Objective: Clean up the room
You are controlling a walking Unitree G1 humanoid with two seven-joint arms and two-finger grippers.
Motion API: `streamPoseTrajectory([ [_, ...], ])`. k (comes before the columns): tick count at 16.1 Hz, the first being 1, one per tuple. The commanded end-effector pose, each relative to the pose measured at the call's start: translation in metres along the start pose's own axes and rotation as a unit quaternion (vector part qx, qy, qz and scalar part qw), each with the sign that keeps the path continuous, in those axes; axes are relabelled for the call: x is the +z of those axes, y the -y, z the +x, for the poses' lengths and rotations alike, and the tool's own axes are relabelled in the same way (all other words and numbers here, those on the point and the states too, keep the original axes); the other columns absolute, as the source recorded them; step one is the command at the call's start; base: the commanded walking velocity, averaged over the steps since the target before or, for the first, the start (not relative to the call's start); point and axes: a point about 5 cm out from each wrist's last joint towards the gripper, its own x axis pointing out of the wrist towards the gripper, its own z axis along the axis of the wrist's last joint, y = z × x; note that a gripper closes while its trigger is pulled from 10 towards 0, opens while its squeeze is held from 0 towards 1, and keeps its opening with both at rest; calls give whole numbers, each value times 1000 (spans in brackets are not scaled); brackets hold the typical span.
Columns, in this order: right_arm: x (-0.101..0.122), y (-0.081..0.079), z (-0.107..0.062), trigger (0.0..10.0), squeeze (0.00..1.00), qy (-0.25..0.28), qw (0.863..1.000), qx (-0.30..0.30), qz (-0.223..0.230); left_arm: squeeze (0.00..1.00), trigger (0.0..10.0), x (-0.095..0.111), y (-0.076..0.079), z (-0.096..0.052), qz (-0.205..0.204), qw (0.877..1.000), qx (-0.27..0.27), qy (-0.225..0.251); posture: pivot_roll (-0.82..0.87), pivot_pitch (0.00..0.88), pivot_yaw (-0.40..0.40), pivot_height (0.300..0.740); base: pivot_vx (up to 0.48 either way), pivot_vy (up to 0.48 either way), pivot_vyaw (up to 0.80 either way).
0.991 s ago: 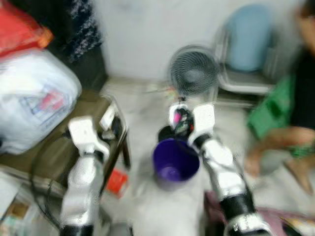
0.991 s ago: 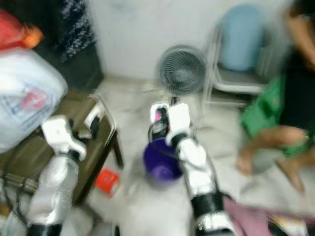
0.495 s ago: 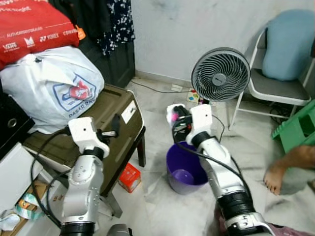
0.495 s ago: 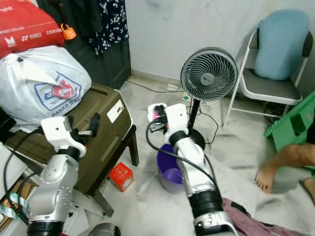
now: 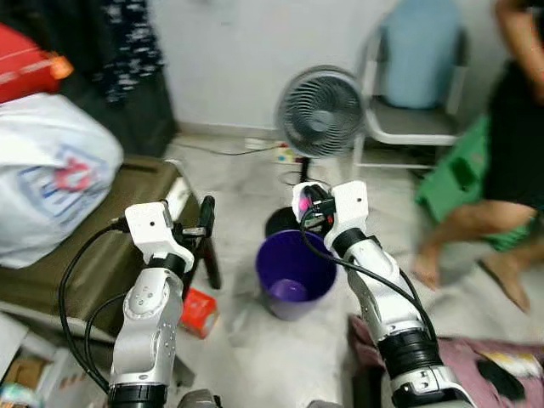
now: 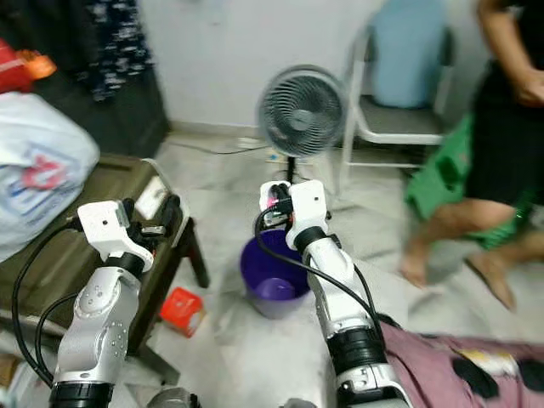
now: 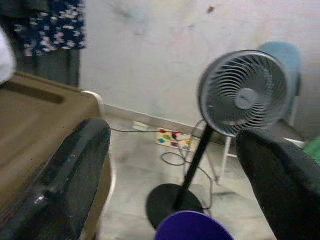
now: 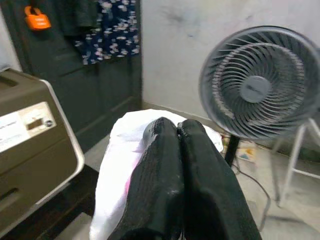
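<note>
My right gripper [image 5: 304, 206] is shut on a white and pink crumpled wrapper [image 8: 119, 176], its black fingers [image 8: 195, 180] pressed together over it. It is held high up, short of a purple bucket [image 5: 293, 276] that stands on the floor between my arms. My left gripper [image 5: 202, 223] is open with nothing in it, raised beside the edge of a brown case [image 5: 93, 246]; in the left wrist view its two fingers [image 7: 65, 185] stand wide apart, with the bucket's rim [image 7: 192, 231] below.
A standing fan [image 5: 320, 100] is right behind the bucket, a chair with a blue cushion [image 5: 416, 76] beyond it. A person [image 5: 510, 144] stands at the right by a green stool [image 5: 455, 174]. A white bag [image 5: 51, 178] lies on the case. Red box [image 5: 197, 311] and dark pink cloth [image 5: 476, 365] on the floor.
The camera has swung, so the whole picture shifted. A person now stands at the right. My right gripper still holds the wrapper high up, short of the bucket.
</note>
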Motion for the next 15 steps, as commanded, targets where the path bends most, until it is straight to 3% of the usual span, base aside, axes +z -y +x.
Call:
streamPoseTrajectory([
  [1, 2, 2, 2, 10000, 0, 2, 1000, -6, 1, 0, 10000, 2, 0, 0, 2, 1000, -6, 5, 15, 0, -23, 740, 289, 0, -800],
  [3, 3, 3, 2, 10000, 0, 3, 1000, -7, 2, 0, 10000, 2, 1, 0, 1, 1000, -7, 6, 15, 0, -23, 740, 317, 0, -800],
  [15, 5, 5, 5, 10000, 0, 8, 1000, -11, 7, 0, 10000, 4, 1, 3, -4, 1000, -13, 11, 12, 0, -23, 740, 400, 0, 0],
])
